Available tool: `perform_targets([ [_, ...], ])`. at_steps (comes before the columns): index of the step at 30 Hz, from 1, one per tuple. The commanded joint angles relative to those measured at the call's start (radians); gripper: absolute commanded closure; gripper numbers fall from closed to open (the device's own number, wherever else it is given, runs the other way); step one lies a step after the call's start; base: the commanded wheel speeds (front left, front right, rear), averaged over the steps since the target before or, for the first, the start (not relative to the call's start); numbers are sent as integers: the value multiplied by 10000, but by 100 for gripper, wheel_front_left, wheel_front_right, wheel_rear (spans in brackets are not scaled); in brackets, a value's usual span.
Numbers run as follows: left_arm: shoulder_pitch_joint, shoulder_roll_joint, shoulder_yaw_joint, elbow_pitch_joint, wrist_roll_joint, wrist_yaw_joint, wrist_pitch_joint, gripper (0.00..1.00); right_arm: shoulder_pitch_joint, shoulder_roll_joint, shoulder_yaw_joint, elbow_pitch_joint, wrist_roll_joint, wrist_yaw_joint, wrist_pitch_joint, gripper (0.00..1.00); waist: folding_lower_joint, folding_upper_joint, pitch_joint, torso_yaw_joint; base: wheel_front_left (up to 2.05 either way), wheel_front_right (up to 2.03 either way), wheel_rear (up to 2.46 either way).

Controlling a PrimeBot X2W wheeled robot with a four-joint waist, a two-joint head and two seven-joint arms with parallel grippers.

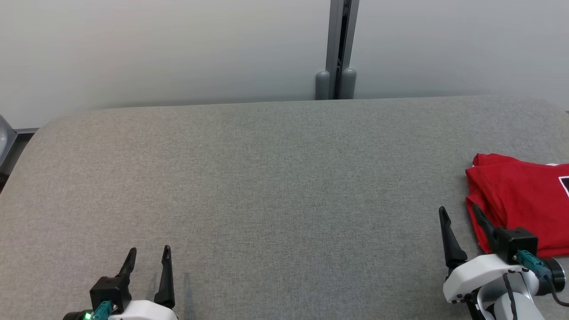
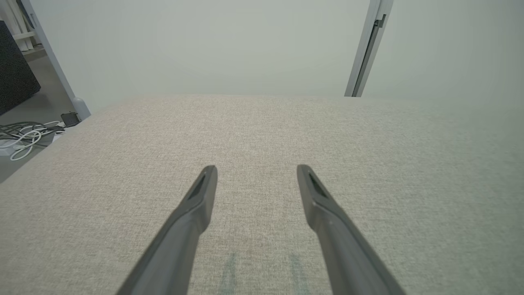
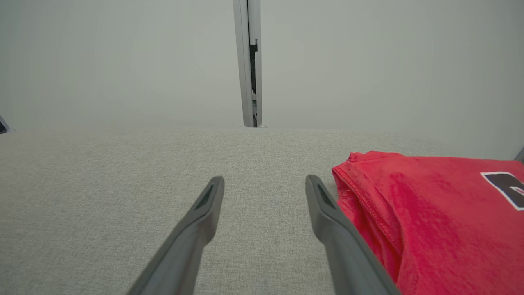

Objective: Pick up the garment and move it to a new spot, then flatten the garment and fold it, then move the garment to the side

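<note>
Red garment (image 1: 524, 200) lies folded on the desk (image 1: 266, 178), just right of the right pincer (image 1: 458, 209); that pincer and the left pincer (image 1: 149, 249) gape wide, empty.

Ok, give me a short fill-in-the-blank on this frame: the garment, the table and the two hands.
1. The garment is ____ in colour.
2. It lies on the robot's ____ side of the table.
3. The left hand and the right hand are both ____, holding nothing.

Missing words: red; right; open.
</note>
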State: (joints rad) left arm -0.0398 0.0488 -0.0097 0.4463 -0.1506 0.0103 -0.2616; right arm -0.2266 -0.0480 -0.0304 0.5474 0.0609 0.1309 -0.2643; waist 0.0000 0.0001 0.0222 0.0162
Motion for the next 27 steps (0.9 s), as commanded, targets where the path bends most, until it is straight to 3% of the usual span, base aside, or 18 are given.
perform_targets([
  [1,54,41,37,-2,-35,15,-44,0,86,-64,-4,-40,-13,-3,5,0,0,-1,15,-13,0,0,0],
  [22,79,43,-125,-170,-147,102,-44,0,193,-65,249,-144,212,-3,5,0,0,-1,190,-56,0,0,0],
  [26,70,41,-170,-255,-320,-122,-44,0,140,-65,199,-131,133,-3,5,0,0,-1,214,-62,0,0,0],
  [27,63,-2,-158,-214,-290,-113,2,100,117,6,217,-127,171,0,0,100,0,-1,214,-62,0,0,0],
])
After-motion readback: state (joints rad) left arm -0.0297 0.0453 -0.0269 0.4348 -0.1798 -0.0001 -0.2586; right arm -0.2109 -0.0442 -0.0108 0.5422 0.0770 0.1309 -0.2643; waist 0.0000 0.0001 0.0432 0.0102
